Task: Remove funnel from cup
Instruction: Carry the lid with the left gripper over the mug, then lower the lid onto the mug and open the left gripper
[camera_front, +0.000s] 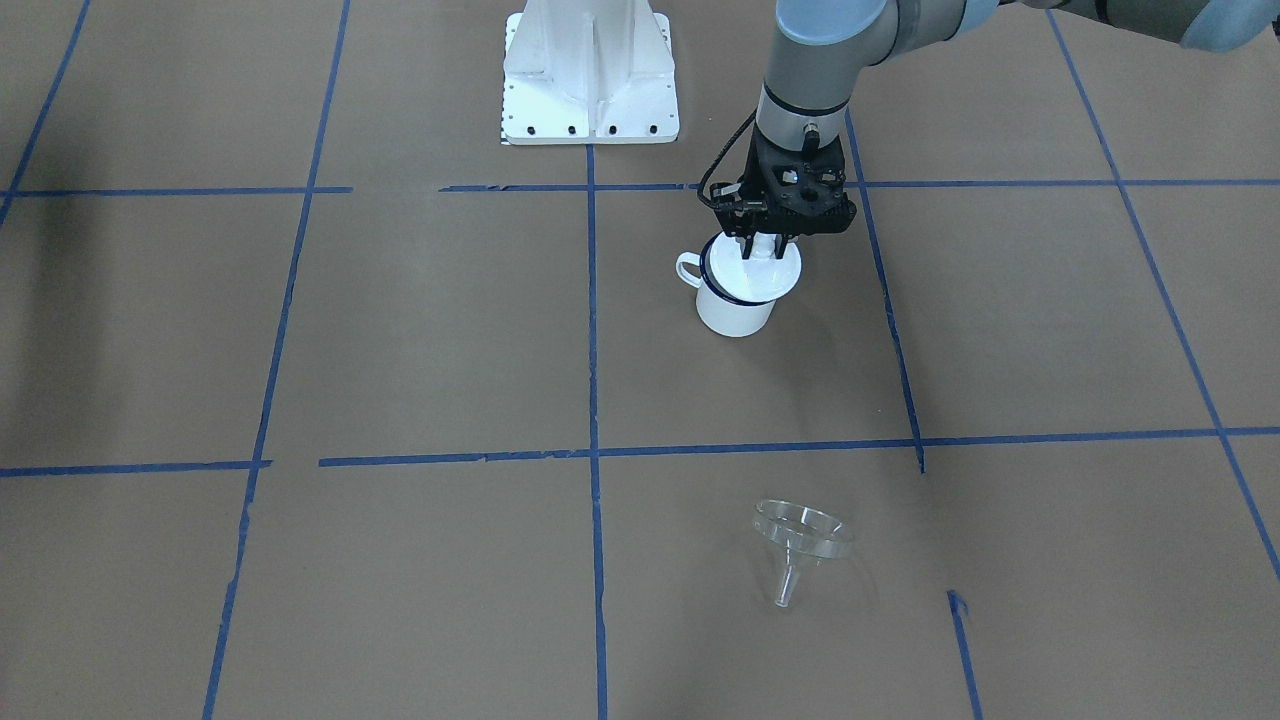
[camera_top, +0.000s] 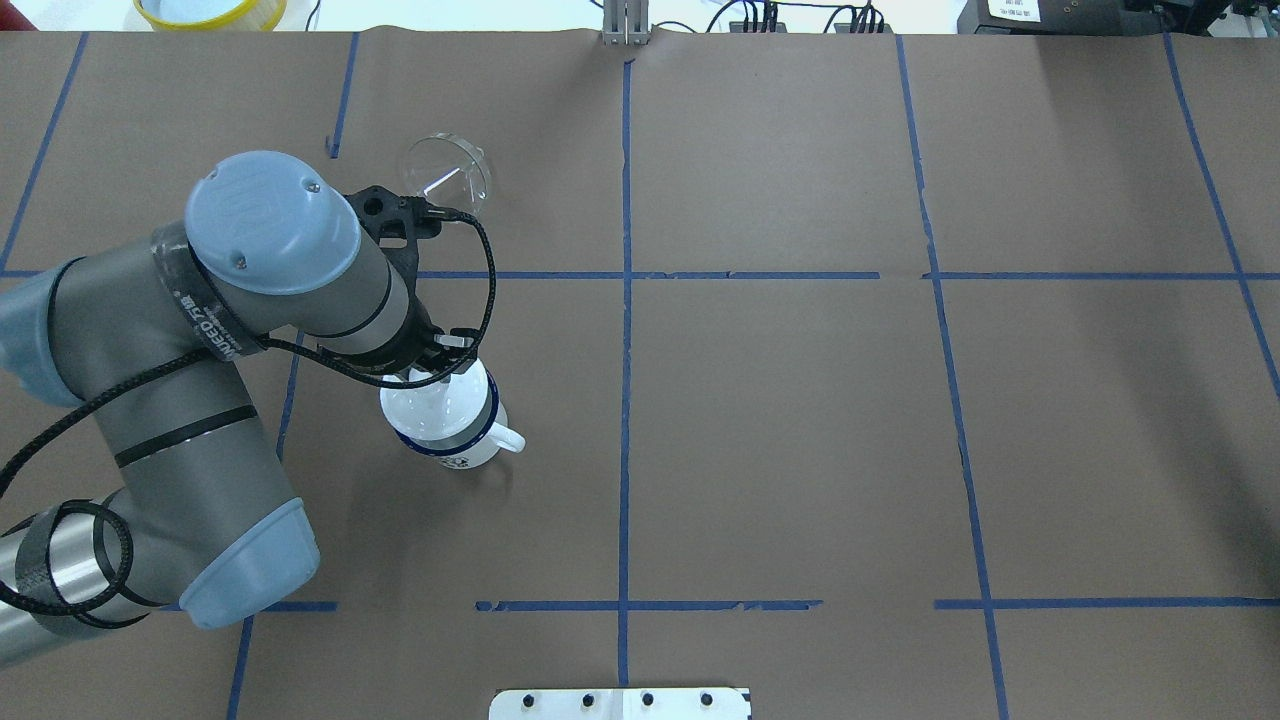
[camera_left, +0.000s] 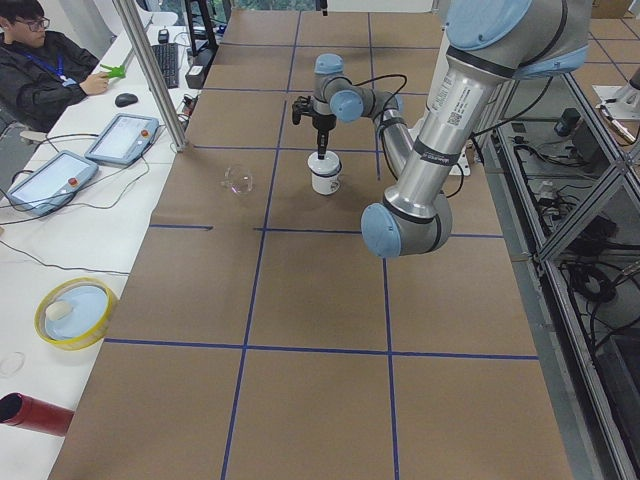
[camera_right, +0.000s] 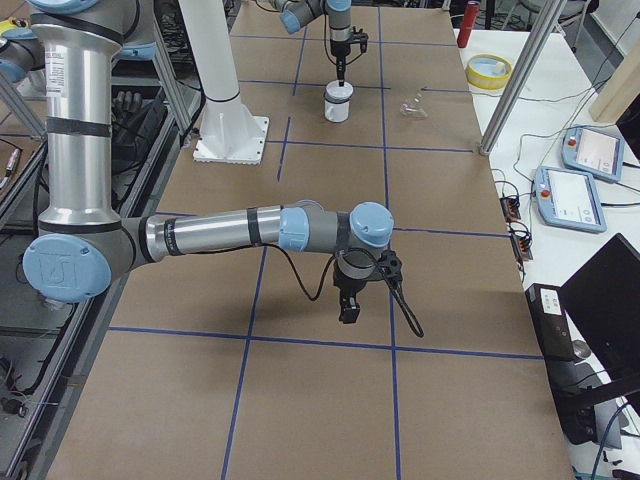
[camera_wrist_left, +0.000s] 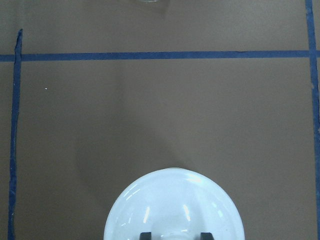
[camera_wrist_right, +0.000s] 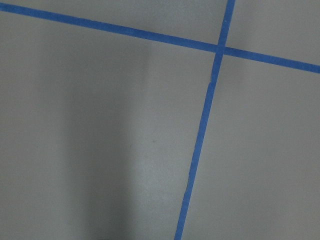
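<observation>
- The left end effector (camera_front: 762, 245) hangs straight down over the cup (camera_front: 735, 310), with its fingers clenched on the knob of a white domed lid (camera_front: 765, 272).
- The lid is held just above the cup's mouth. In the left wrist view the two fingertips stand close on either side of the knob.
- The cup stands on the brown surface (camera_front: 420, 330), its loop handle pointing towards the robot's right side.
- The funnel (camera_front: 800, 535) is out of the cup. It lies on its side on the surface, with its rim tilted and its spout resting low.
- The funnel is well apart from the left end effector and the cup. It lies further from the robot's base, beyond a blue tape line (camera_front: 760, 447), and nothing touches it.
- The right end effector (camera_right: 348, 312) hovers above bare surface, far from the cup and the funnel. I cannot tell whether it is released or clenched.
</observation>
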